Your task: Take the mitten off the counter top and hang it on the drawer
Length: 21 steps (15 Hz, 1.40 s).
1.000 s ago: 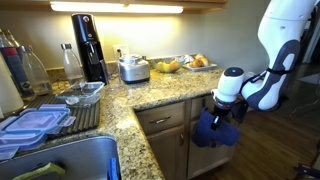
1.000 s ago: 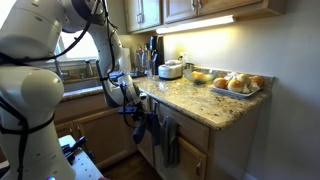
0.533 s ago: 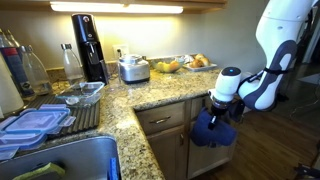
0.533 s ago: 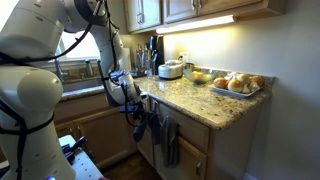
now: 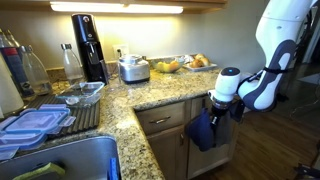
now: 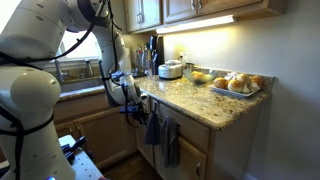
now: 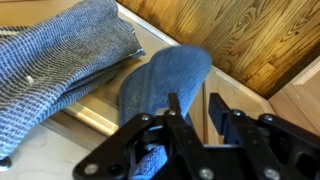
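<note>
The fingers (image 7: 178, 114) let go of the blue mitten (image 5: 203, 131), which hangs by the drawer (image 5: 160, 120) under the desk (image 5: 150, 95) edge. A grey cloth (image 7: 60, 60) hangs just right.

Your gripper (image 5: 213, 110) sits close under the counter top's (image 5: 165, 93) rounded edge, which leaves the way up open; the drawer (image 5: 160, 121) front walls one side; slate-blue cloths (image 7: 55, 55) crowd just beside the mitten (image 7: 165, 78); the floor (image 5: 275, 145) side stands open.
</note>
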Tool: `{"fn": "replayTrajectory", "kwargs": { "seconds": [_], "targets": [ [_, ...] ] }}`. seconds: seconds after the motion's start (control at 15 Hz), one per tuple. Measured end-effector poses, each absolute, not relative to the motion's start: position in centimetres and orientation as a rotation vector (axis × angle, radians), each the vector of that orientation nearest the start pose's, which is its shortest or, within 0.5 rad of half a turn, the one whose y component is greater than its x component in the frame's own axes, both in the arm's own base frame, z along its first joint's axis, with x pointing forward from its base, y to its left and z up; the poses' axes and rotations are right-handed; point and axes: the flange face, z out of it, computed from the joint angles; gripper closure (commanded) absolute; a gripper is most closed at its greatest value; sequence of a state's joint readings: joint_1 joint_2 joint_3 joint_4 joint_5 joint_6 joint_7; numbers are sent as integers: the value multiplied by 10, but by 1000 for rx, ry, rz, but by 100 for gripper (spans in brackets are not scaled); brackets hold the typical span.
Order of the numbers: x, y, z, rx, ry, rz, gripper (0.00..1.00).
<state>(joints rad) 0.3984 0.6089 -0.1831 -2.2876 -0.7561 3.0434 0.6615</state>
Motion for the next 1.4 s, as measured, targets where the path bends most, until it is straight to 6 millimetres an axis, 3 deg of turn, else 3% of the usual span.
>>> {"fn": "replayTrajectory", "kwargs": {
  "seconds": [0.33, 0.6, 0.8, 1.4],
  "targets": [
    [483, 155, 109, -3207, -577, -337, 2],
    [465, 170, 134, -3155, -577, -227, 0],
    [452, 180, 164, -3097, -570, -113, 0],
    [457, 175, 252, -2978, -476, -69, 0]
  ]
}}
